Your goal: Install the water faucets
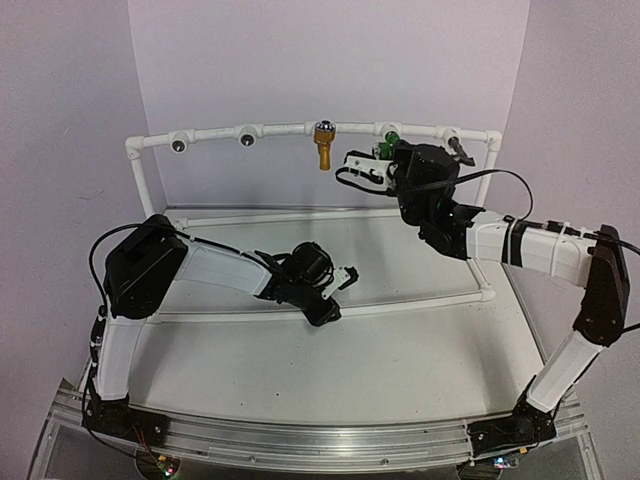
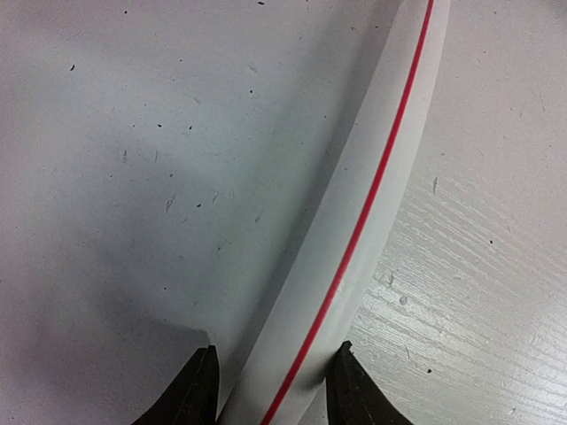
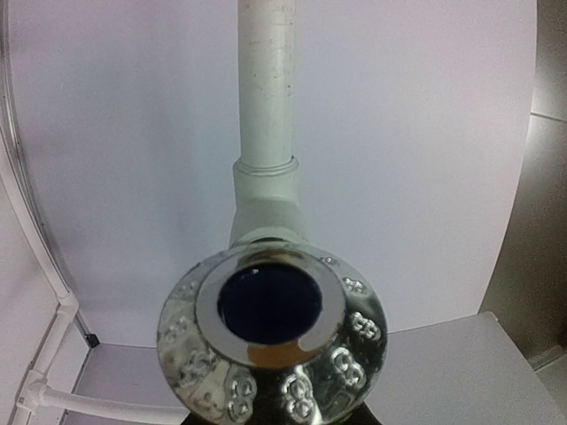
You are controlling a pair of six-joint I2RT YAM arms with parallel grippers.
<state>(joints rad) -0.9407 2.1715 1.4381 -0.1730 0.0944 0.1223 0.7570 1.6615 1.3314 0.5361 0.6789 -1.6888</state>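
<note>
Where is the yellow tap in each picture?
Top external: the yellow faucet hangs from the middle of the back rail, spout pointing down.
Left wrist: not in it.
Right wrist: not in it.
Shared landmark: the white pipe frame. The left wrist sees it as a red-striped pipe. The right wrist sees it as a pipe running up the picture.
</note>
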